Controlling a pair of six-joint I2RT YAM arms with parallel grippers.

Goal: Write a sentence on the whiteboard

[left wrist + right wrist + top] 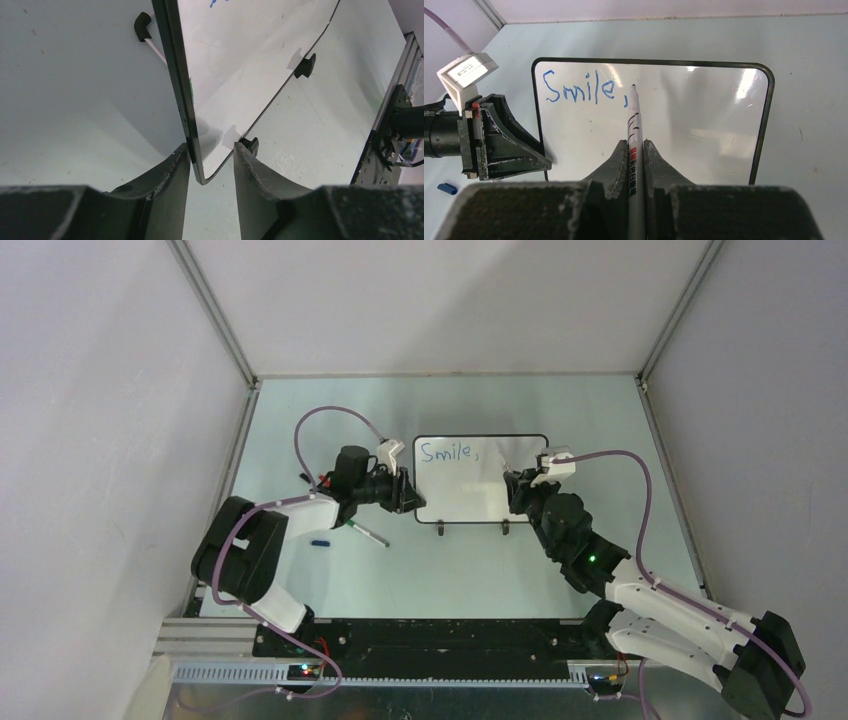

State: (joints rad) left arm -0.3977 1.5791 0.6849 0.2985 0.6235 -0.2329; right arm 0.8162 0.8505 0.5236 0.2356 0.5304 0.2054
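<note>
The whiteboard (pixel 480 495) stands on two black feet mid-table. The sentence (pixel 448 452) reads "Smile," in blue at its top left; it also shows in the right wrist view (pixel 584 90). My right gripper (pixel 636 145) is shut on a silver marker (pixel 634 120), whose tip hovers off the board, right of the comma. In the top view the right gripper (pixel 512 483) is at the board's right part. My left gripper (pixel 210 147) is open and straddles the board's lower left corner (pixel 200 170); its left finger touches the frame. It sits at the board's left edge (pixel 408 492).
A blue cap (pixel 320 541) lies on the table left of the board, also seen in the right wrist view (pixel 446 188). A second pen (pixel 368 533) lies below the left gripper. Enclosure walls ring the table; a black rail (pixel 440 635) runs along the near edge.
</note>
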